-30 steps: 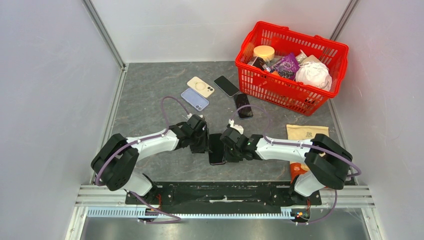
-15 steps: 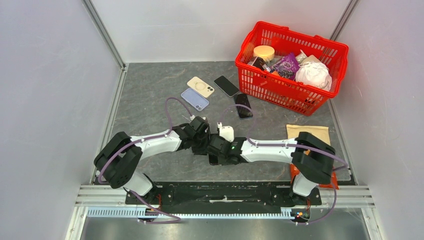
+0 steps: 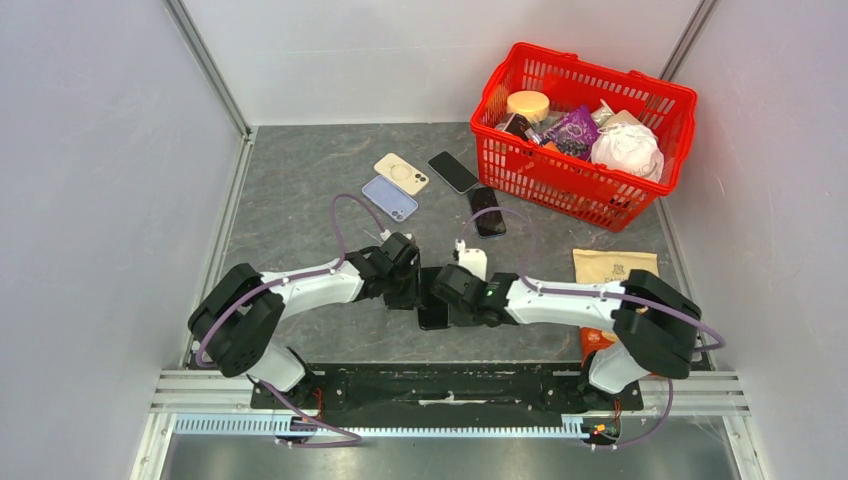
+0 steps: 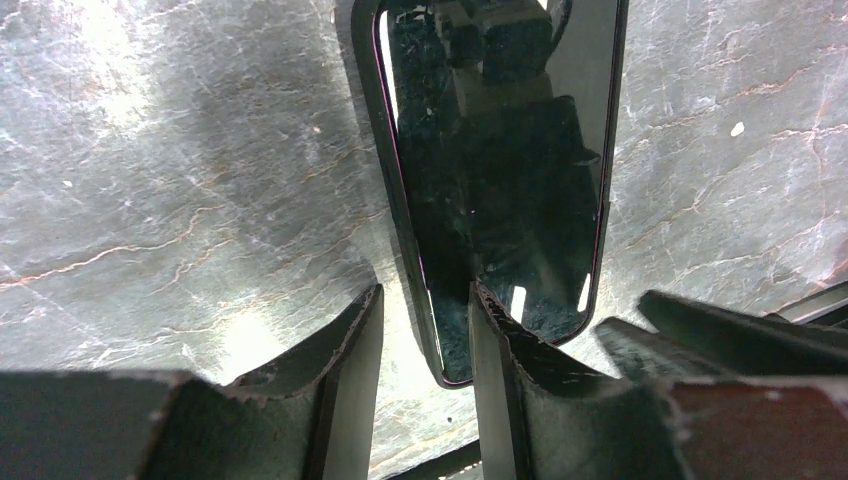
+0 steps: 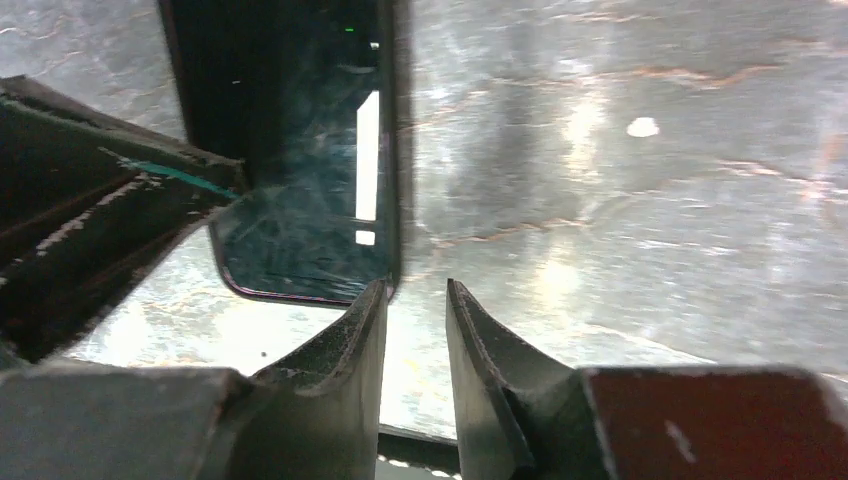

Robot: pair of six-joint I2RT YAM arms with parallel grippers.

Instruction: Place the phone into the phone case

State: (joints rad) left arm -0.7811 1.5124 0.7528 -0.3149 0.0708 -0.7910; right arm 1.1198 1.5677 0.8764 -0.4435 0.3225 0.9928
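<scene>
A black phone lies screen up on the grey table between my two grippers. In the left wrist view the phone sits inside a dark phone case rim. The rim also shows in the right wrist view beside the screen. My left gripper is narrowly open and straddles the phone's left edge, one finger over the screen, one over the table. My right gripper is narrowly open at the phone's right corner, with only table between its fingers.
At the back lie a beige case, a lilac case and two more black phones. A red basket of goods stands back right. A tan packet lies by the right arm.
My right gripper swung left over the phone, then came back a little to the right. The left gripper has barely moved. The phone stays where it was.
</scene>
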